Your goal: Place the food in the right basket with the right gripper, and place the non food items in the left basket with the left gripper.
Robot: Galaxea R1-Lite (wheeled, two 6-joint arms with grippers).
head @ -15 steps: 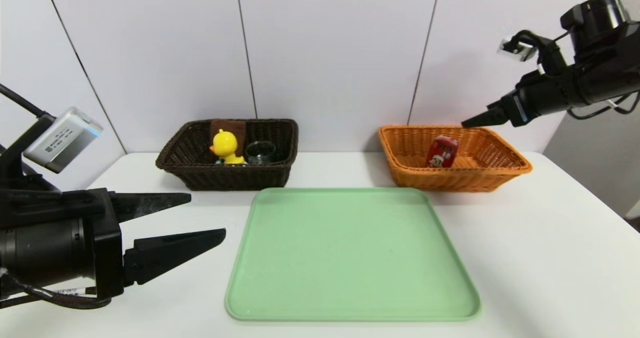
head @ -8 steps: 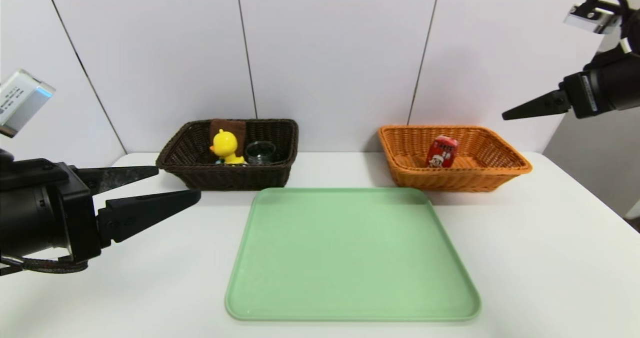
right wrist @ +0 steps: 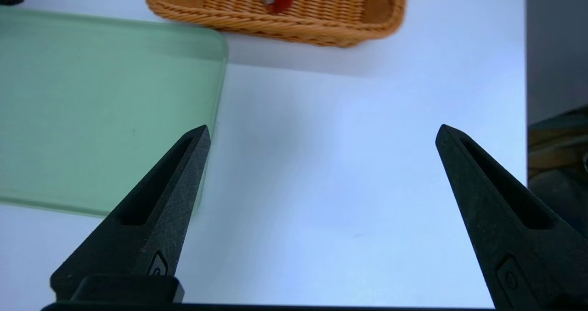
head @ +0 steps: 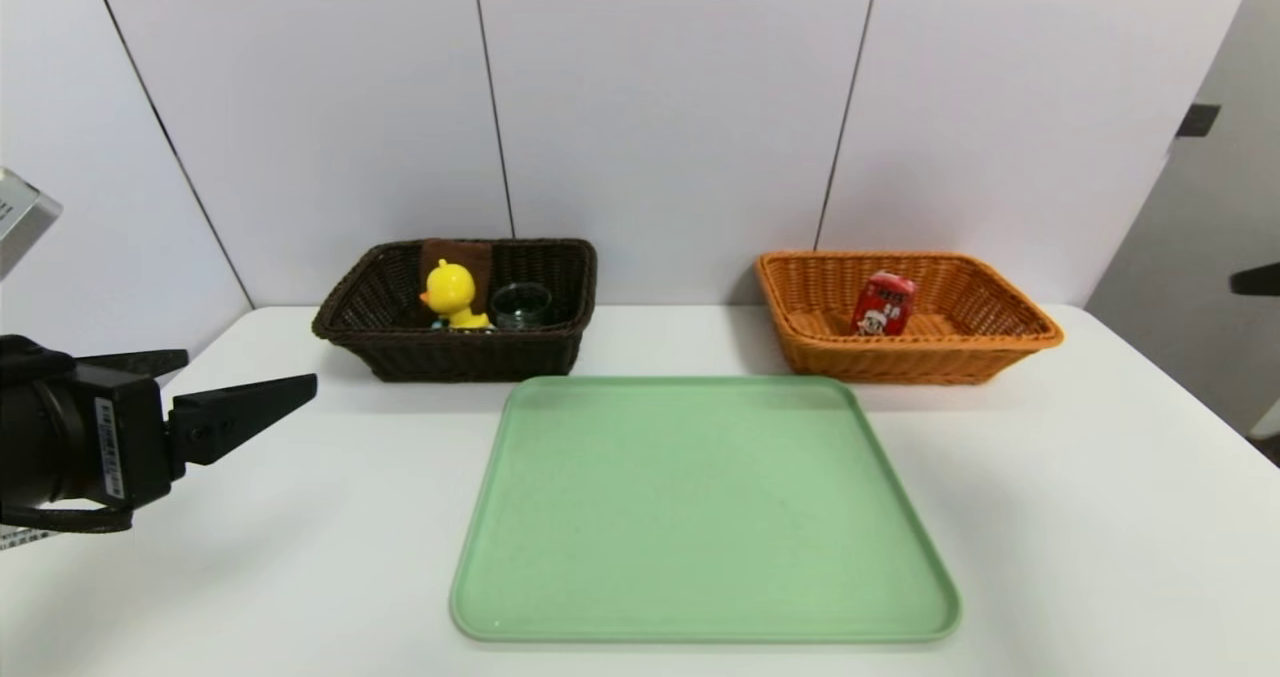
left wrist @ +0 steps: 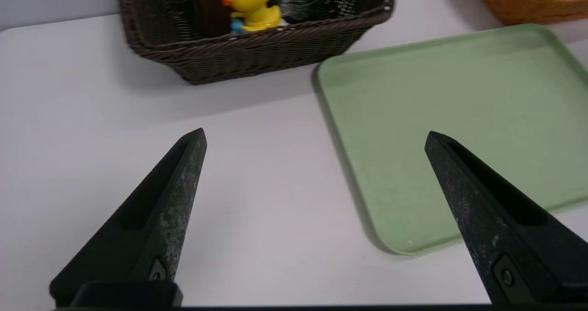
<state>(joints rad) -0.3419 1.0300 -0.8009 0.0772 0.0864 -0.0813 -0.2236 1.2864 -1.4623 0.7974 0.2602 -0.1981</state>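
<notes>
Since the earlier frames, your right gripper (right wrist: pixel 321 132) is pulling back from above the orange basket (head: pixel 1000 352) and is nearly out of the head view, only a dark tip at the right edge. Your left gripper (head: pixel 235 392) is also drawing back toward the left edge, near side of the table (head: pixel 1100 517).

Both grippers are standing released: each wrist view is showing two black fingers spread wide with nothing between them.

Red drink carton (head: pixel 884 304) is leaning inside the orange basket, far right. Yellow duck (head: pixel 451 295), brown towel (head: pixel 470 254) and glass cup (head: pixel 521 304) are sitting together in the dark basket (head: pixel 450 357), far left; the duck is in front of the towel, the cup just beside the duck on its right.

Green tray (head: pixel 700 517) is lying in the middle, between you and the baskets, and nothing is showing on it. No loose item is showing on the table either.

Judgement: you are looking at a finished sort, food on the right, non-food on the left. What is left for you is likely only parking both arms.
</notes>
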